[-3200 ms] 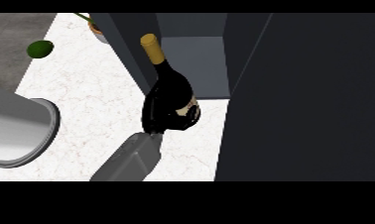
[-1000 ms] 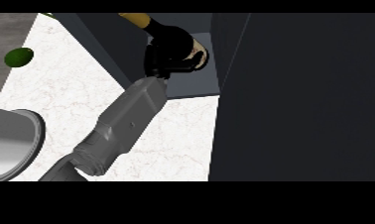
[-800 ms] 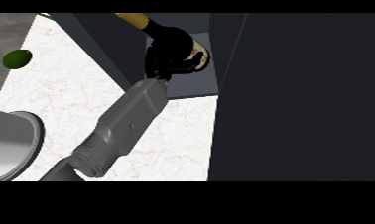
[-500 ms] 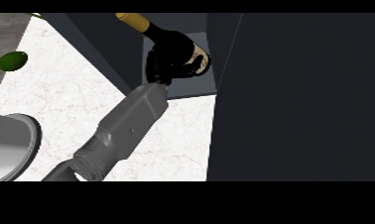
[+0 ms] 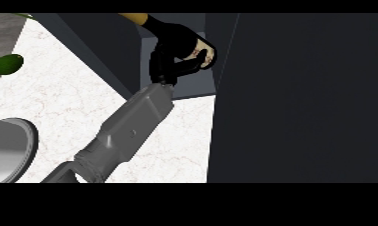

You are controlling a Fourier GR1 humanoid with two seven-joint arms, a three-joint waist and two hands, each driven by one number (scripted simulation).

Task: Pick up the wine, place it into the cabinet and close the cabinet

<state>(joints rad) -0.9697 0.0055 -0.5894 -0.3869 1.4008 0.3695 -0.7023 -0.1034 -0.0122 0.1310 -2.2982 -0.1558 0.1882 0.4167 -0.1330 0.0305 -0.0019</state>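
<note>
Now | our left hand [image 5: 177, 52] curls round the wine [image 5: 136, 18] within the open cabinet [image 5: 107, 45] | risk: if we release it tilted, it could topple and block the door [image 5: 295, 95].

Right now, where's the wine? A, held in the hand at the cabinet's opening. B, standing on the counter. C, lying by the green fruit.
A: the hand is curled round the wine, whose gold top sticks out above it, at the open front of the cabinet, up off the counter.
</note>
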